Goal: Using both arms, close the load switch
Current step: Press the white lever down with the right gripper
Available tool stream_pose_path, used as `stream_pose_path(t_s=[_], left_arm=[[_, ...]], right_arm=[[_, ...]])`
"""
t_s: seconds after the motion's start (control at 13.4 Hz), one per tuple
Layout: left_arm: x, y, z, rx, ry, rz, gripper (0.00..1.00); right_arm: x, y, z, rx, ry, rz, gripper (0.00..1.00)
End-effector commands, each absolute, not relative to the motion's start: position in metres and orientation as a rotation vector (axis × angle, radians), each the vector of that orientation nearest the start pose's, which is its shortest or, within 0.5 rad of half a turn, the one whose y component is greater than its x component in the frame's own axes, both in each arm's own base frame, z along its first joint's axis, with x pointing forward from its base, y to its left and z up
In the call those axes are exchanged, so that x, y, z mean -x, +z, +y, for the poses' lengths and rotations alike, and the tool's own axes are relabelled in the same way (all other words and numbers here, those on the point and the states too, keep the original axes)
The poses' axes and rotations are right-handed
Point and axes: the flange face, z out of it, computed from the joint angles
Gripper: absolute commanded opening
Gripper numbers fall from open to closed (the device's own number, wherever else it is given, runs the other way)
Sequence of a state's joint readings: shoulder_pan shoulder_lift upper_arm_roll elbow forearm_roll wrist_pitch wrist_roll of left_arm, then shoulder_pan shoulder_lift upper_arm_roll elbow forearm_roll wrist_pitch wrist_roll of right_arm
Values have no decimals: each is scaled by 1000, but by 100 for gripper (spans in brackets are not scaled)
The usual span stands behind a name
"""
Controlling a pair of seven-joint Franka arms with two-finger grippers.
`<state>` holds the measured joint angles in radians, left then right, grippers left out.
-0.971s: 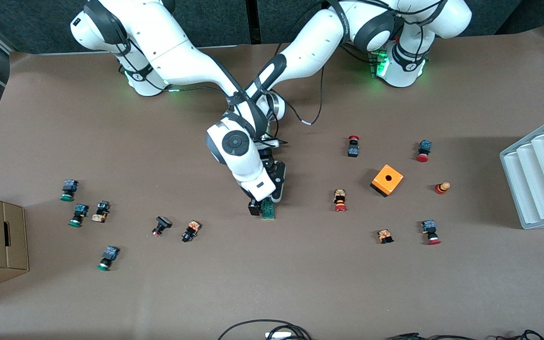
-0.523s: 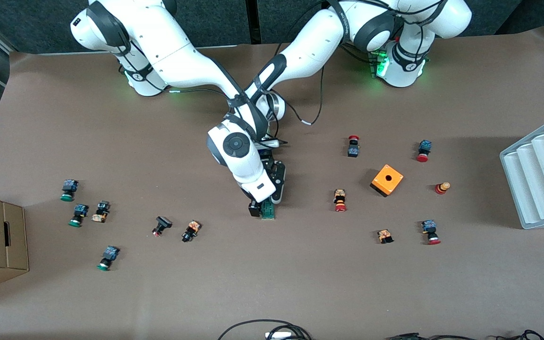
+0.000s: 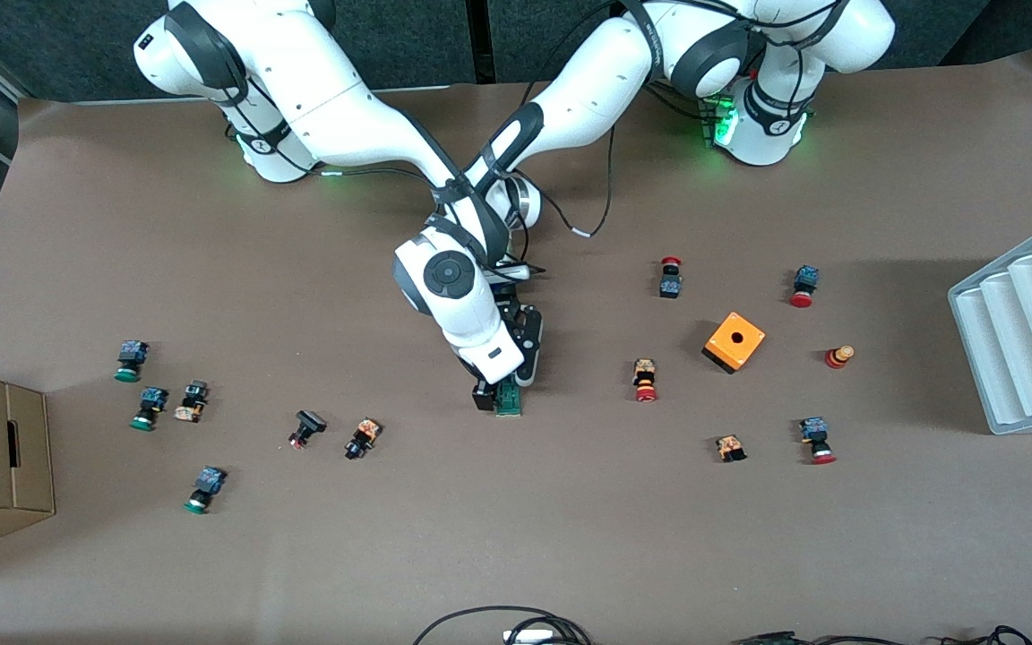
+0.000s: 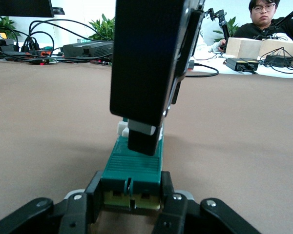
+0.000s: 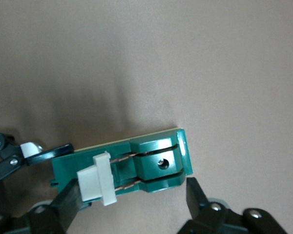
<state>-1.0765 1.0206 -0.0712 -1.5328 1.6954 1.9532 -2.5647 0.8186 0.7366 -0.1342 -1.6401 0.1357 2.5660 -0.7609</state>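
White jointed arms, black bands, black cables.

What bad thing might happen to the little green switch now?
The right gripper has one finger on the white slider and one past the end of the green switch. It might slip off the slider. The left gripper pinches only one end of the switch, so a push might twist it.
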Motion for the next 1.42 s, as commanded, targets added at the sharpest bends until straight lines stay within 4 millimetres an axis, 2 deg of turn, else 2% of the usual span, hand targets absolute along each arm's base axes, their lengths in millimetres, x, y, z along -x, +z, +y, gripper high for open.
stream_pose_path(t_s=[0.0, 0.3, 1.35], left_arm=[[-342, 44, -577, 2490, -1824, -230, 43], [-341, 45, -578, 2492, -1825, -231, 43], [-341, 45, -578, 2492, -1825, -231, 43]], right_arm=[[-546, 204, 459, 2426, -370, -1977, 83], [-547, 208, 460, 2416, -386, -1991, 75], [-555, 220, 460, 2419, -412, -1997, 73]])
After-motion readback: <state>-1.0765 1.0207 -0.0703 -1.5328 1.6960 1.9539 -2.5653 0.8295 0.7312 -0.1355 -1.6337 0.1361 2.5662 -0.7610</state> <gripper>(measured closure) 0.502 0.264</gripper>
